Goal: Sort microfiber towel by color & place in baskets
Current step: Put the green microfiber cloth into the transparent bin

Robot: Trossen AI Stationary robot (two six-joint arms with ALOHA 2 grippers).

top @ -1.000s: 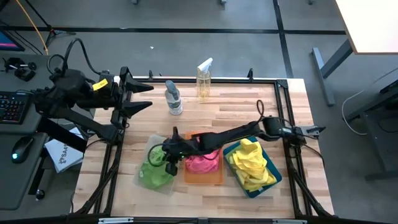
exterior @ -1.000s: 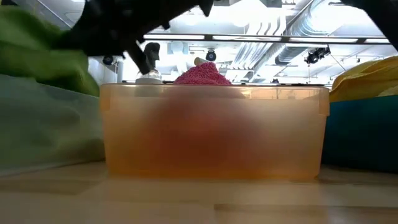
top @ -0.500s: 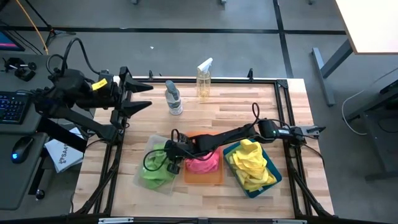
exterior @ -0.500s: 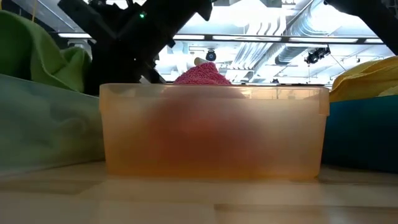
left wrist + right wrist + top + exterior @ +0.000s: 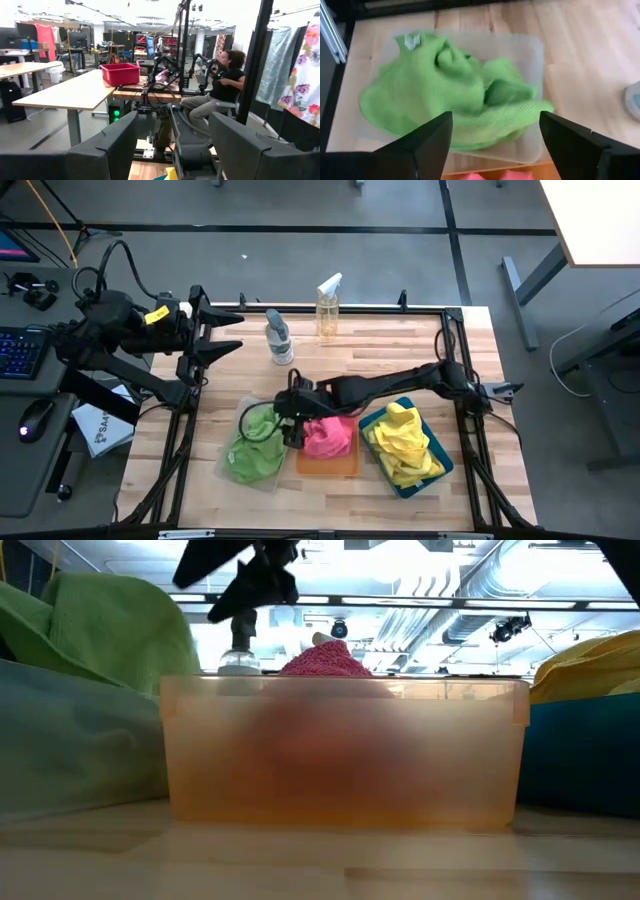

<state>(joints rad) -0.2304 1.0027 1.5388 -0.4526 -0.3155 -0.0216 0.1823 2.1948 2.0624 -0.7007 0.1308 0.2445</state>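
I am hovering the right gripper point(image 5: 291, 423), wide open and empty, over the green towels point(image 5: 455, 95) in the clear basket point(image 5: 532, 50) near the tabletop's front edge, about to grasp again.

**Three trays, three colours, two bottles**

Three baskets sit in a row across the lower middle of the overhead frame: one clear basket point(image 5: 236, 442) on the left, one orange basket point(image 5: 326, 464) in the centre, one teal-blue basket point(image 5: 432, 462) on the right. Each holds one heap of cloth: a green towel pile point(image 5: 252, 452), a pink towel pile point(image 5: 328, 437) and a yellow towel pile point(image 5: 402, 442). How many single cloths make up each heap cannot be told. Two spray bottles stand in the upper middle, a grey bottle point(image 5: 279, 340) and a yellowish bottle point(image 5: 328, 308). Two dark arms work the table, the left gripper point(image 5: 222, 332) at upper left and the right gripper point(image 5: 293, 418) at centre. One seated person point(image 5: 218, 84) shows in the left wrist view.
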